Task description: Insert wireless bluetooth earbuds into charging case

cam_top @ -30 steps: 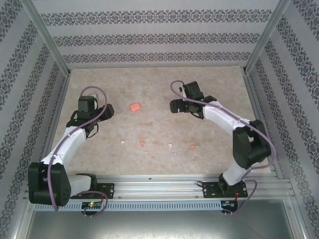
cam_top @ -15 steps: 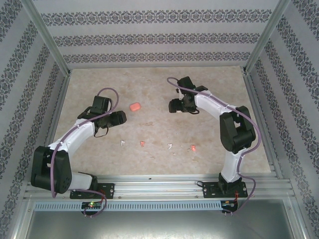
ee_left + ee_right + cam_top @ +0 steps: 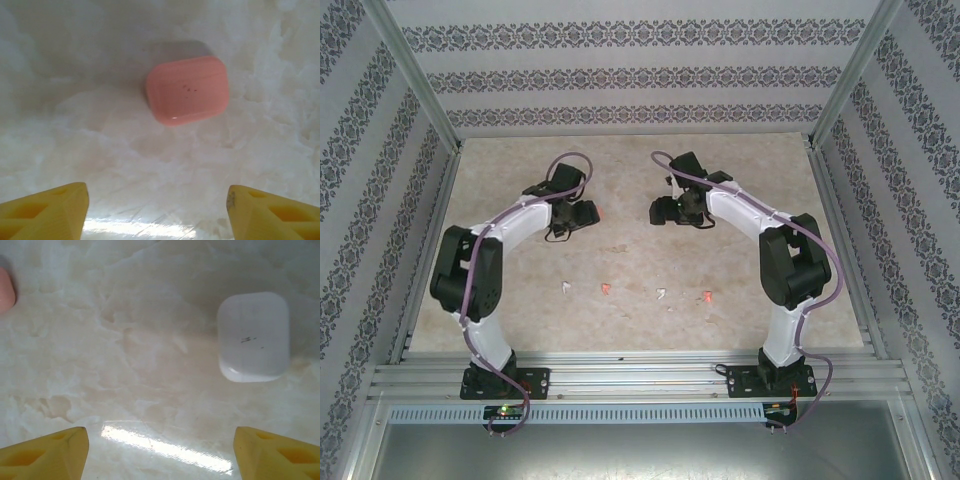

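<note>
A closed salmon-pink charging case [image 3: 187,90] lies on the marbled table ahead of my left gripper [image 3: 157,212], which is open and holds nothing. In the top view that gripper [image 3: 586,214] hovers over the pink case [image 3: 599,212], covering most of it. A closed white case [image 3: 254,337] lies ahead and to the right of my open, empty right gripper [image 3: 160,455], which sits mid-table in the top view [image 3: 657,211]. Four earbuds lie in a row nearer the bases: white [image 3: 566,287], pink [image 3: 606,289], white [image 3: 661,294], pink [image 3: 707,296].
Patterned walls and metal frame posts [image 3: 420,90] enclose the table on three sides. An aluminium rail [image 3: 640,370] carries both arm bases at the near edge. The two grippers face each other across a short gap.
My left arm has swung right and away from its base until its gripper is over the pink case. My right gripper has moved slightly left and its jaws have narrowed a little.
</note>
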Motion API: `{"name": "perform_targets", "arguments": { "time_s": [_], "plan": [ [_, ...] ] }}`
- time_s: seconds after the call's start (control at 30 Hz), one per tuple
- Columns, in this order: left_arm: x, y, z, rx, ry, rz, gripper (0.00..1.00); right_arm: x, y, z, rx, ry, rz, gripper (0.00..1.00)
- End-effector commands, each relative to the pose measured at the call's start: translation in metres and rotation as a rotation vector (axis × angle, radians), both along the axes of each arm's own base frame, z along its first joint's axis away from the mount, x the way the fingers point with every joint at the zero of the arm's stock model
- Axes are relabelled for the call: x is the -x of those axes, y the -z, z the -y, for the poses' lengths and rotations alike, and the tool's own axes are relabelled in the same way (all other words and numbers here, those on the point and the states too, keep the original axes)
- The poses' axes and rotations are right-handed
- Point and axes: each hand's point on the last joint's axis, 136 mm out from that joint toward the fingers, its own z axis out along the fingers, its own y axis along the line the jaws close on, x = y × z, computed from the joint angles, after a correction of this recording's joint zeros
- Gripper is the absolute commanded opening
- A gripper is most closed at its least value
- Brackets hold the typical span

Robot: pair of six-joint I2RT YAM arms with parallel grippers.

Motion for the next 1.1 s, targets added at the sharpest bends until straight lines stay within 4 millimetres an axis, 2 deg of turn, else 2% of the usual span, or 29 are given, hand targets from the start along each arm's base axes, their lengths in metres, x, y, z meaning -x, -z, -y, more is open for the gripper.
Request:
{"name": "perform_targets", "arguments": {
  "time_s": [0.0, 0.17, 0.47, 0.83, 1.07],
  "plan": [
    [-0.004, 0.003, -0.001, -0.062, -0.029, -0.042, 0.77, 0.006, -0.008, -0.008, -0.041, 0.002, -0.001, 0.76],
    [-0.017, 0.016, 0.0, -0.105, -0.053, -0.082, 0.79, 0.004, -0.008, -0.012, -0.065, 0.005, -0.004, 0.76],
    [-0.041, 0.034, 0.015, -0.086, -0.047, -0.098, 0.84, 0.002, -0.006, -0.015, -0.071, -0.001, -0.009, 0.75],
    [-0.05, 0.055, 0.009, -0.172, -0.01, -0.121, 0.75, 0.003, -0.005, -0.01, -0.079, 0.004, -0.015, 0.75],
    [-0.053, 0.054, 0.005, -0.222, 0.06, -0.103, 0.67, 0.005, -0.007, -0.003, -0.097, 0.021, -0.016, 0.75]
  ]
}}
